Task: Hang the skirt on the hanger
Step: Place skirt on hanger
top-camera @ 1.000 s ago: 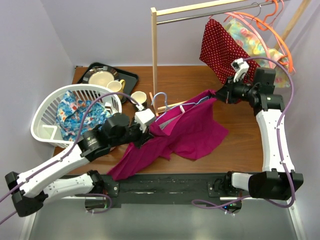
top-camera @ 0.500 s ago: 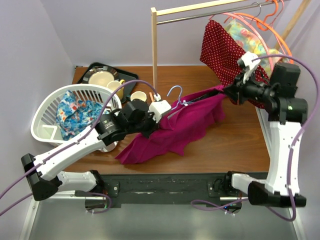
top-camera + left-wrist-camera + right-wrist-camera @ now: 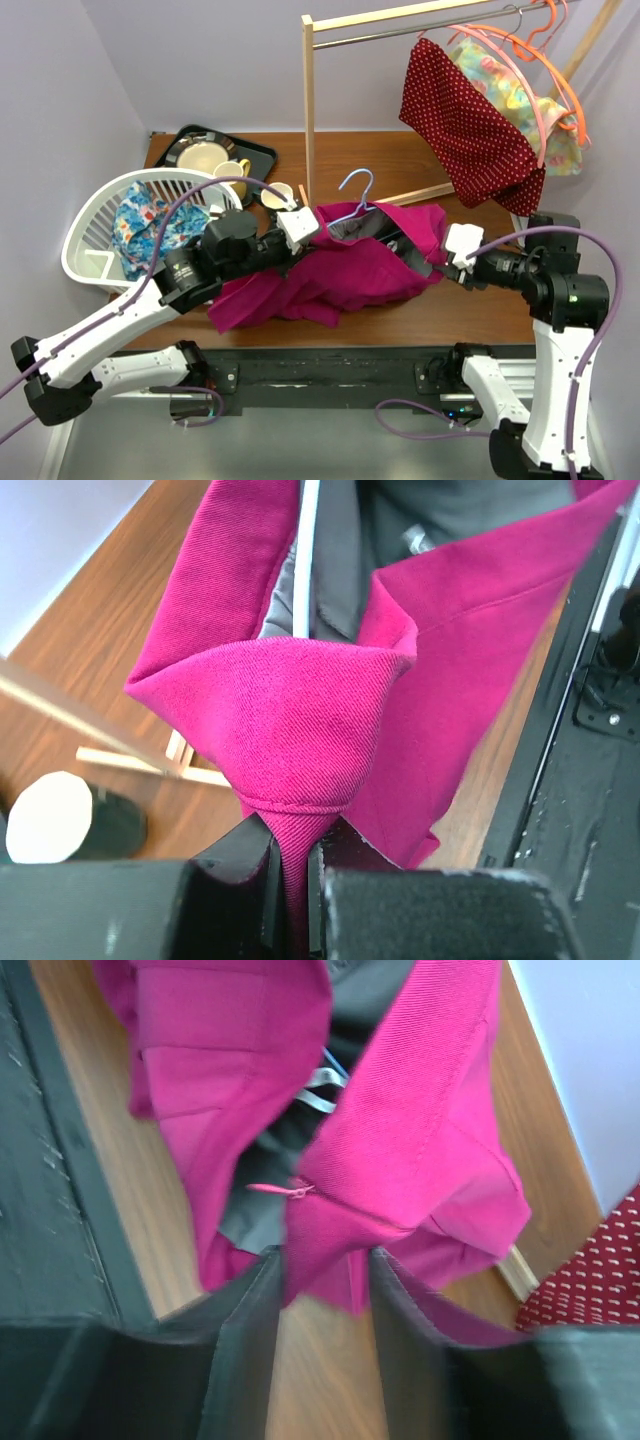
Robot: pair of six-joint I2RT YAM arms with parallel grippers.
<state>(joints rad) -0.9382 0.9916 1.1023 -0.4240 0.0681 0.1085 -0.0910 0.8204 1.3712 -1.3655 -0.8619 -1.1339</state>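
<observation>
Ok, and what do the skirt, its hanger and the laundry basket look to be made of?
Skirt: matte magenta woven cloth, fine diagonal ribs showing, grey lining inside. Hanger: thin, smooth, pale rod, coated wire or plastic; I cannot tell which. Basket: white moulded plastic, slotted wall, slight sheen.

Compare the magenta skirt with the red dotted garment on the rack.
The magenta skirt is plain; the red dotted garment carries small white dots. The skirt is held up over the table, while the dotted garment hangs from the rack rail. The left gripper pinches the skirt; no gripper touches the dotted garment. Both are cloth in reddish tones.
</observation>
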